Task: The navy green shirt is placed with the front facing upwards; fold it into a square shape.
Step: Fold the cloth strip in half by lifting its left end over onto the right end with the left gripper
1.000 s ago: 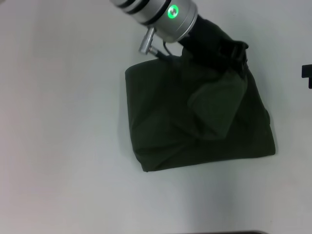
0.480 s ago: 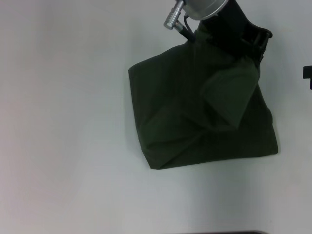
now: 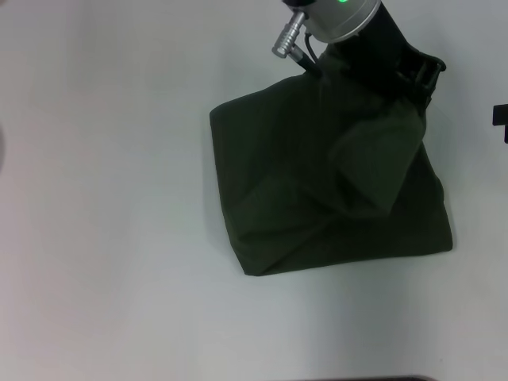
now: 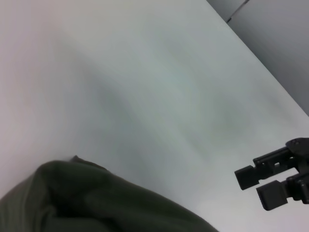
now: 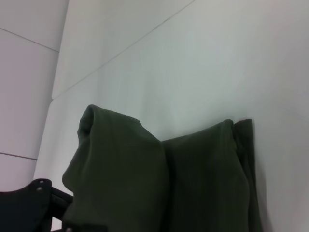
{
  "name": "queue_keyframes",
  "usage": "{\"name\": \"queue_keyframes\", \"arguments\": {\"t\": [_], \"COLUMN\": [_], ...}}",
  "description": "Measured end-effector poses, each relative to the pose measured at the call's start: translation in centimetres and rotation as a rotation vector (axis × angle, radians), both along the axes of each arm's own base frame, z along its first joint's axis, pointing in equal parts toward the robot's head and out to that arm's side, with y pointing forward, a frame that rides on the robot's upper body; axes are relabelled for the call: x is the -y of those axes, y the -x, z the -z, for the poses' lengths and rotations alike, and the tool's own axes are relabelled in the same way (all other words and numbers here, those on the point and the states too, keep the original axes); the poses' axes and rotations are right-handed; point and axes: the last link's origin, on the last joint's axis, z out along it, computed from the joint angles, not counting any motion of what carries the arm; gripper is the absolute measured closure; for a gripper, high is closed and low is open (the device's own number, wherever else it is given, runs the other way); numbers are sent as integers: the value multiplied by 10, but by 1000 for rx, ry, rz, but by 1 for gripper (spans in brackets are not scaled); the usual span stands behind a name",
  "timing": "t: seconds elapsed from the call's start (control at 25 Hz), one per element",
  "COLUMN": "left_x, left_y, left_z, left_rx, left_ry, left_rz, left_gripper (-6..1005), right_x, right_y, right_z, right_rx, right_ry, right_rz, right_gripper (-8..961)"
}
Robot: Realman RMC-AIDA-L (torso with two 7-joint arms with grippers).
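One folded navy green shirt [image 3: 325, 190] lies on the white table [image 3: 103, 198], left tool [image 3: 413, 75] apparently gripping it.

plain white table [image 3: 119, 198], bare and matte, with pale surroundings past its edges.
seen from the head as an even white surface with a thin dark strip [image 3: 357, 379] along the near edge; from the left wrist as the same white tabletop [image 4: 145, 96] ending in a straight edge, grey panels [image 4: 275, 29] split by a thin seam beyond it; from the right wrist as the white top [image 5: 217, 72] crossed by a faint line, light panels [image 5: 24, 72] with thin seams off to one side.
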Motion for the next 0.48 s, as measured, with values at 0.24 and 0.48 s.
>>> {"name": "queue_keyframes", "arguments": {"t": [0.24,0.48], "left_x": [5,6], "left_y": [9,6], "left_z": [5,5], "left_rx": [3,63], "left_ry": [48,57], "left_rz": [-13,-23], "left_gripper": [792,782], "right_x": [0,1], "right_y": [0,-1], "right_z": [0,0], "right_rx": [1,0], "right_ry": [-1,0], "right_rz": [1,4], "right_gripper": [305,305]}}
